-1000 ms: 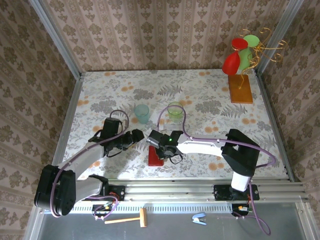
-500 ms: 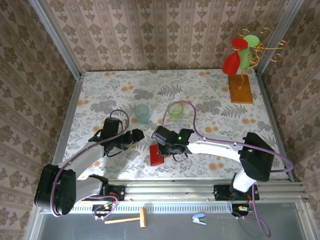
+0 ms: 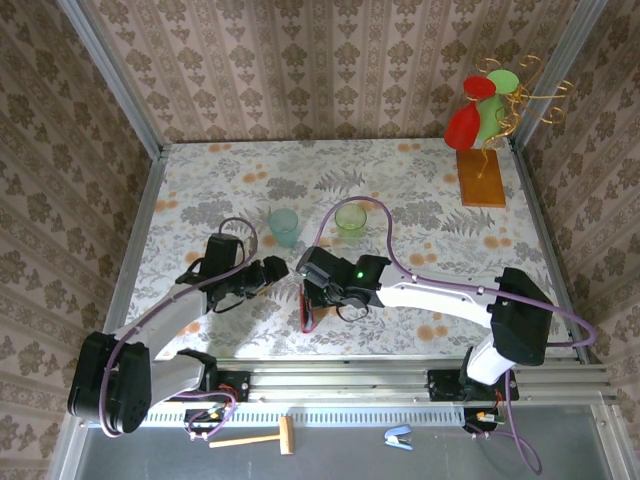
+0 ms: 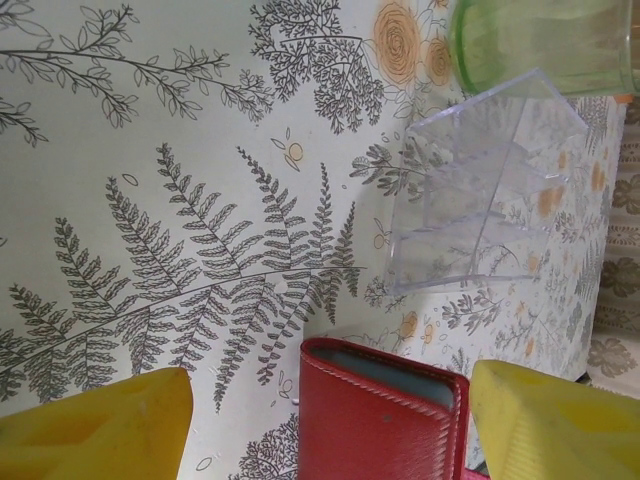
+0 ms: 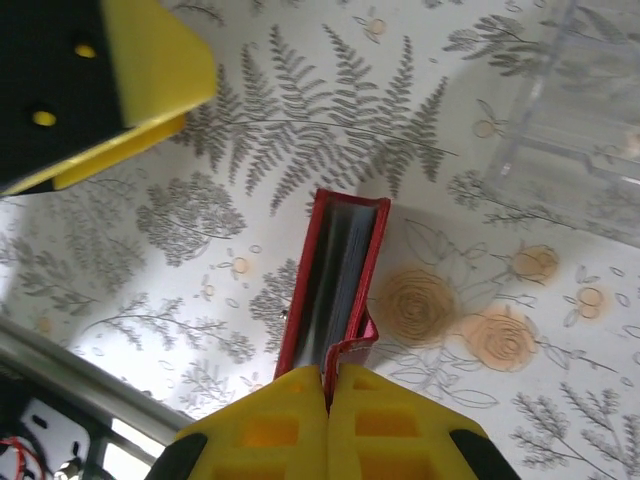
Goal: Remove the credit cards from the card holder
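Note:
The dark-red card holder (image 5: 335, 275) stands tipped up on its long edge, slightly ajar, with grey pocket edges showing inside. My right gripper (image 5: 328, 378) is shut on its small red tab; from above, it sits over the holder (image 3: 306, 312) at the table's near middle. My left gripper (image 4: 330, 385) is open, its yellow fingers (image 4: 110, 425) on either side of the holder's red cover (image 4: 385, 415) without touching it. In the top view the left gripper (image 3: 280, 270) is just left of the right gripper (image 3: 308, 292). The credit cards are hidden inside the holder.
A clear plastic box (image 4: 480, 190) lies just beyond the holder, also in the right wrist view (image 5: 575, 130). A teal cup (image 3: 284, 226) and a green cup (image 3: 350, 220) stand behind the grippers. A cup stand on a wooden base (image 3: 480, 178) is far right.
The right gripper has shut on the tab and pulled it up, so the holder went from lying flat to standing on edge. The left arm has barely moved.

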Controlling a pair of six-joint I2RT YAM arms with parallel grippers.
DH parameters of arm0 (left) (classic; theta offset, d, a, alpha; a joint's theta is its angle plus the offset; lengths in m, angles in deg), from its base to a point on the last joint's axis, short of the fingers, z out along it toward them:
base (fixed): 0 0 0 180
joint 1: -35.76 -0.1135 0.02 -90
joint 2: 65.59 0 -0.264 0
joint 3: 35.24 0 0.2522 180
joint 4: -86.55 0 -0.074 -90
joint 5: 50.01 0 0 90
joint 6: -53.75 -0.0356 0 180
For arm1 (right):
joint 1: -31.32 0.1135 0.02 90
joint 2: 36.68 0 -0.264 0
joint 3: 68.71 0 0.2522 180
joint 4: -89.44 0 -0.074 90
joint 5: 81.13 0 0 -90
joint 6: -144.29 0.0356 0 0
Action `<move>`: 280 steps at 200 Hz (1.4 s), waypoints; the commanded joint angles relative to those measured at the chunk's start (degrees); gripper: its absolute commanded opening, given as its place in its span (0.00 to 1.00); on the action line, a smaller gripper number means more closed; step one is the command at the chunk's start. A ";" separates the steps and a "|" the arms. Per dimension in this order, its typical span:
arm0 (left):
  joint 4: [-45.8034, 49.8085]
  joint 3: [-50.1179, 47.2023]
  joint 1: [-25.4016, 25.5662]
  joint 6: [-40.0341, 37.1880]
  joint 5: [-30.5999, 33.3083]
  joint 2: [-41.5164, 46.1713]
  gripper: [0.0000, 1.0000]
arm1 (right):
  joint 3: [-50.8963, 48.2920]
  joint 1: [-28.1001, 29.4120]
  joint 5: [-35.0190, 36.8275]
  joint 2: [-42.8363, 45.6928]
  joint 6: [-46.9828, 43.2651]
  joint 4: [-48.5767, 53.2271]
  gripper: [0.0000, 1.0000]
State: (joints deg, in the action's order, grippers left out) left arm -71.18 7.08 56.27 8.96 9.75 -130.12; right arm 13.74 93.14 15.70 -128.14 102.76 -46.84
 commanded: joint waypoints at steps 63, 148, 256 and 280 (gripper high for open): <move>3.63 2.86 -0.47 -2.01 -0.71 1.25 0.74 | -0.39 1.55 3.23 1.68 5.34 -5.19 0.00; 1.33 4.37 4.27 -1.03 -0.08 -2.47 0.71 | -8.86 1.39 8.58 8.87 8.06 -1.42 0.00; -4.44 4.87 14.72 3.41 2.71 -8.31 0.69 | -24.02 -4.42 9.32 18.50 8.80 0.15 0.00; -5.58 4.67 17.11 4.82 3.69 -8.84 0.67 | -26.32 -6.48 8.12 18.88 7.75 -0.57 0.00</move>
State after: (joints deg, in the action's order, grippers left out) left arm -74.46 11.10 71.55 11.73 11.93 -138.32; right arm -10.48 88.31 23.02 -110.79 110.62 -48.06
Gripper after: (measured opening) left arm 0.680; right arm 0.038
